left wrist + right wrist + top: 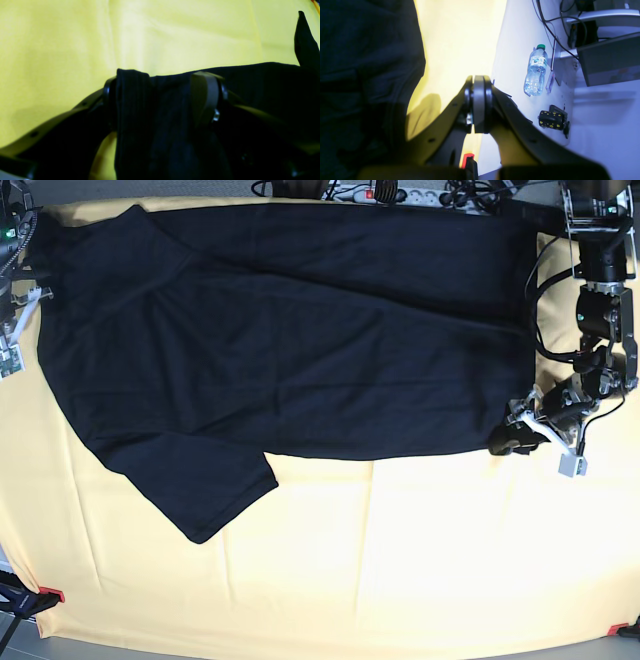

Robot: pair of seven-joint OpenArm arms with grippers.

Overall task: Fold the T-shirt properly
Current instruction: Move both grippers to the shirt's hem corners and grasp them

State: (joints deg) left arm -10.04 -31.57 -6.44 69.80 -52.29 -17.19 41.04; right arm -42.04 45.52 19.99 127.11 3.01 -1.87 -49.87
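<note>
Now T-shirt point(290, 350) lies spread flat on yellow cloth point(400, 560) over bench, one sleeve angled toward near edge. Left tool point(162, 97) at shirt's hem corner, fingers point(203, 95) parted wide, dark fabric bunched between them, not pinched. Right tool point(479, 105) clenched, nothing held, beside shirt edge; water bottle point(535, 71) beyond.

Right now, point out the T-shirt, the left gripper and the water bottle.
T-shirt point(300, 330): base view, middle of the spread body.
left gripper point(162, 92): left wrist view, between its fingertips, fabric bunched there.
water bottle point(535, 72): right wrist view, clear midsection.
</note>
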